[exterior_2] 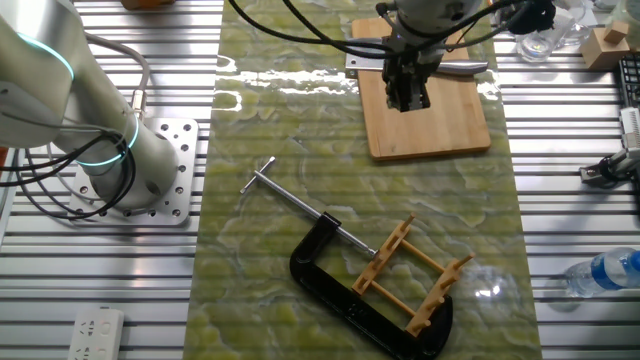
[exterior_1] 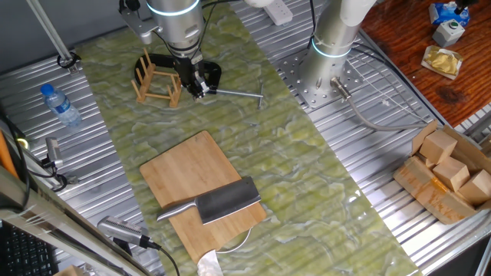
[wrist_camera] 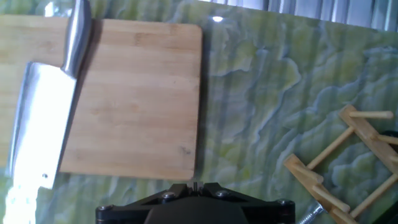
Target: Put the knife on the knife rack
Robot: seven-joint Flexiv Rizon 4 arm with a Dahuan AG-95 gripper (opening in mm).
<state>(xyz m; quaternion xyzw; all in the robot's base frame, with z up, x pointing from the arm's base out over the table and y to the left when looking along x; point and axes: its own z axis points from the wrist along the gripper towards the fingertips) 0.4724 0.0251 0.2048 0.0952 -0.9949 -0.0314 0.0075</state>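
Observation:
The knife (exterior_1: pixel 226 201), a grey cleaver with a slim silver handle, lies flat on the bamboo cutting board (exterior_1: pixel 192 169) at the near end of the green mat. The hand view has the knife (wrist_camera: pixel 40 124) at the left, handle pointing up. The other fixed view shows its handle and a strip of its blade past the hand. The knife rack (exterior_1: pixel 157 80) (exterior_2: pixel 410 275) (wrist_camera: pixel 348 155), light wooden pegs on a frame, stands at the mat's far end. My gripper (exterior_1: pixel 196 83) (exterior_2: pixel 408 95) (wrist_camera: pixel 196 185) hangs high over the mat between the two, fingers together, holding nothing.
A black C-clamp (exterior_1: pixel 211 75) (exterior_2: pixel 340 285) with a long steel bar (exterior_1: pixel 239 93) lies against the rack. A second arm's base (exterior_1: pixel 330 77) stands beside the mat. A water bottle (exterior_1: pixel 60 105) stands on the left, and a box of wooden blocks (exterior_1: pixel 449 172) sits at the right.

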